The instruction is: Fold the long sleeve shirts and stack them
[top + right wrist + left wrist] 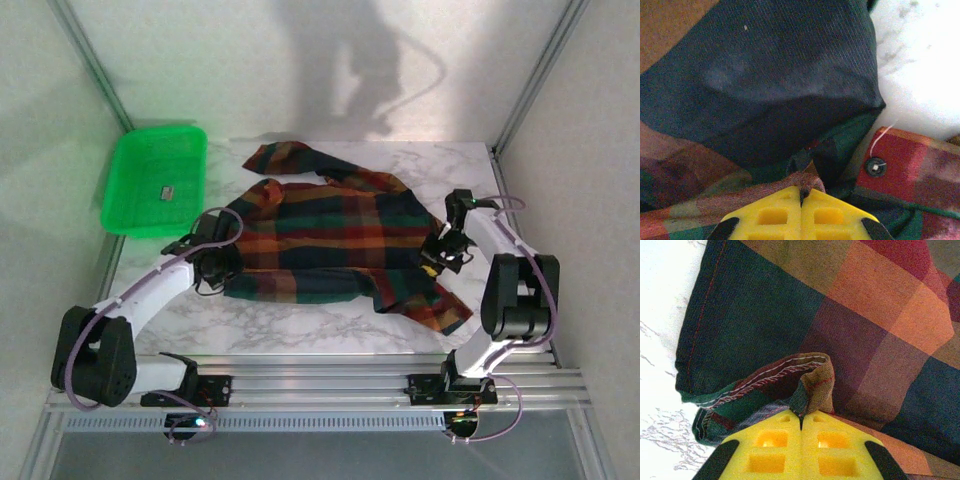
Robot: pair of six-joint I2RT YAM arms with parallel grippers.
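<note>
A plaid long sleeve shirt (330, 238) lies spread over the middle of the marble table, one sleeve (285, 158) reaching toward the back and another part (430, 300) trailing to the front right. My left gripper (212, 262) sits at the shirt's left edge; in the left wrist view its yellow jaws (801, 424) are shut on a pinched fold of the hem (812, 385). My right gripper (440, 250) is at the shirt's right edge, its yellow jaws (801, 196) shut on a bunched ridge of cloth (807, 180). A dark button (875, 166) shows on a red patch beside it.
A bright green plastic tray (155, 180) stands at the back left with a small dark item inside. White walls with metal posts close in the table on both sides. Bare marble (300, 325) runs along the front edge before the aluminium rail.
</note>
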